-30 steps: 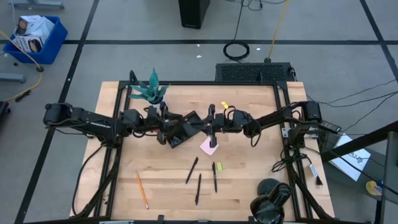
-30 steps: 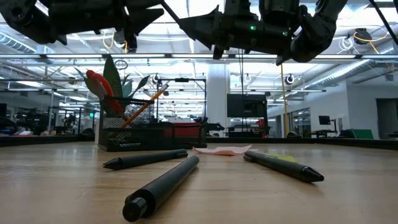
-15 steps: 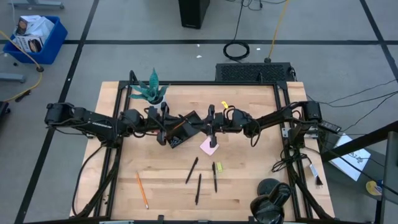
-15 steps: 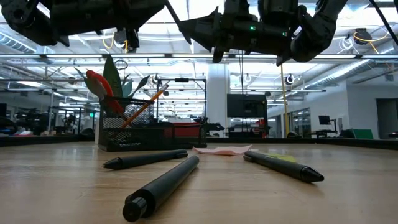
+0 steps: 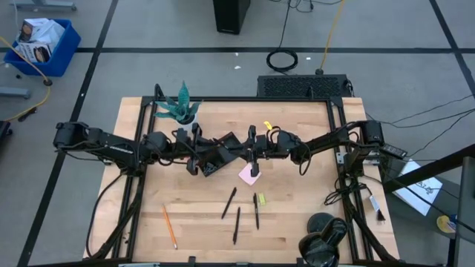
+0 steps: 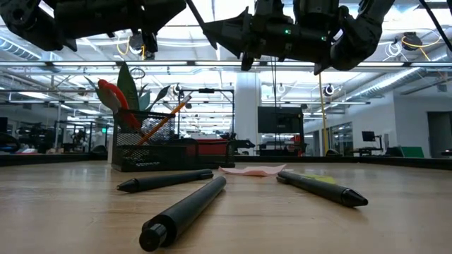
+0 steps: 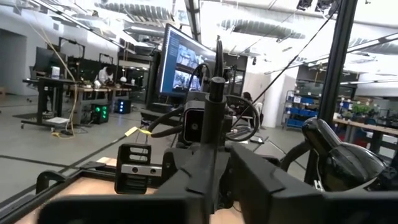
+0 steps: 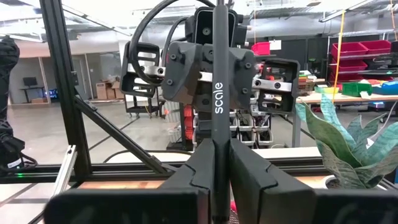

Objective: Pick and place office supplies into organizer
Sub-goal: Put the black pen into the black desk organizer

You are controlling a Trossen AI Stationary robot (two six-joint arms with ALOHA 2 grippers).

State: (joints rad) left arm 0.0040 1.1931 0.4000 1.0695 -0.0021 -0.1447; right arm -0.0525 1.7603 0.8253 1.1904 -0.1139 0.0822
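A black pen [image 8: 217, 93] marked "scale" stands about upright in mid-air over the table's middle, between my two grippers, which face each other. My right gripper [image 8: 214, 186] [image 5: 241, 146] is shut on it. My left gripper [image 7: 214, 186] [image 5: 225, 144] has its fingers slightly open about the pen [image 7: 214, 155]. Below them the black mesh organizer [image 6: 152, 152] [image 5: 210, 166] holds red-handled scissors [image 6: 109, 95] and an orange pencil [image 6: 166, 116]. A pink sticky pad [image 5: 249, 175] lies flat on the table. My left gripper has the pen's shaft [image 7: 213, 168] between its two fingers, coming in level from the table's left and lying across the pen. A gap shows beside the shaft. The pen is clear of the table. My right gripper pinches the pen's shaft [image 8: 217, 149], below the "scale" lettering, between its two fingers. They come in level from the table's right and lie across the pen. The pen rises upright above the fingers, clear of the table.
Three black pens [image 5: 229, 202] [image 5: 237, 225] [image 5: 256, 210], a yellow-green bit [image 5: 261, 199] and an orange pencil [image 5: 170, 227] lie on the near half of the table. A potted plant [image 5: 178, 109] stands at the far left, and a dark frame [image 5: 137, 178] runs along the table's sides.
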